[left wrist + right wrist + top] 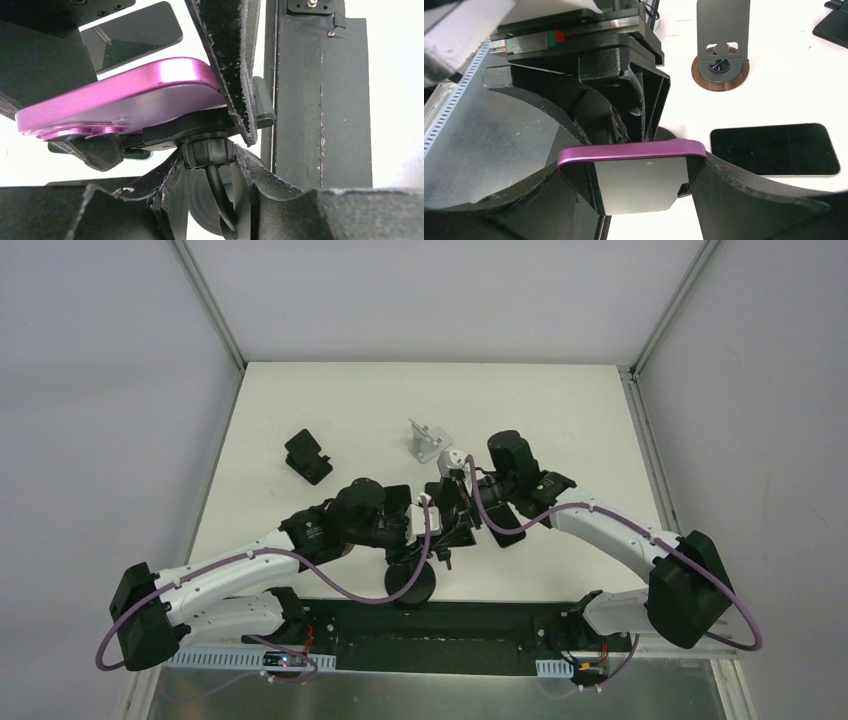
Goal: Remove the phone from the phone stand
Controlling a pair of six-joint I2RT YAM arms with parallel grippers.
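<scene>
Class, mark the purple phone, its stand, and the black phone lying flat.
purple phone (631, 150): right wrist view, top edge.
phone stand (207, 150): left wrist view, ball joint.
black phone (774, 149): right wrist view, screen centre.

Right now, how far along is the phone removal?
Done: both grips look set. In hand: the right gripper clamps the purple phone by its edges, and the left gripper holds the stand near its ball joint. Left: the phone sits on the stand, not yet lifted off.
</scene>
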